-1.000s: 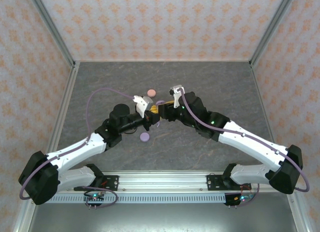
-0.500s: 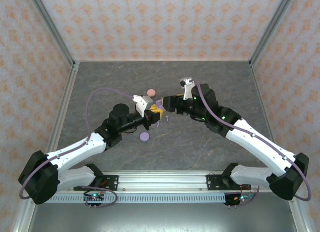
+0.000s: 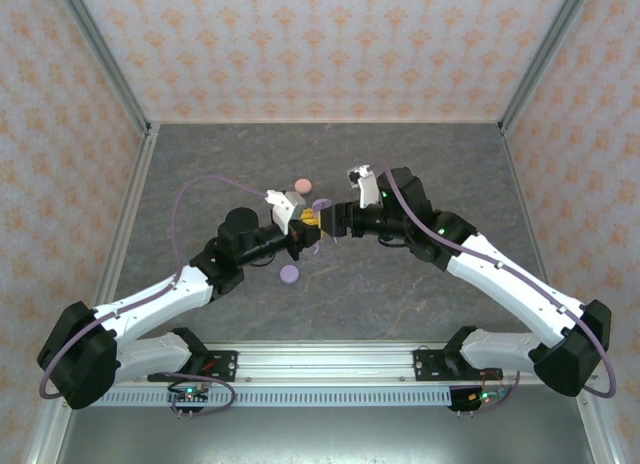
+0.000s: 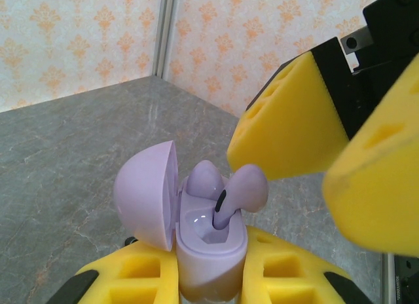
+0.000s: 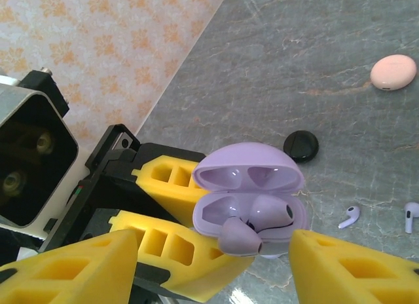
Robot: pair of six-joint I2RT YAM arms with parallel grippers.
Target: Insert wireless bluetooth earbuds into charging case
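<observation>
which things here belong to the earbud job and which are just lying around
Job in hand: open lilac case, held by the left gripper; seated lilac earbud; tilted lilac earbud sticking out; open right gripper close by.
Lying about: pink case; black case; closed lilac case; two loose earbuds.

Glossy lilac plastic case [image 4: 209,265], matt yellow foam pads [image 4: 288,127], grey stone-look table [image 4: 78,140]

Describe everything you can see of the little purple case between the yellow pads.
The lilac case is a small, glossy plastic shell, hinged open, its domed lid tipped back. The left gripper clamps its base between yellow foam pads, above the table. One lilac earbud sits in its socket; a second earbud stands crooked, only partly in.
</observation>
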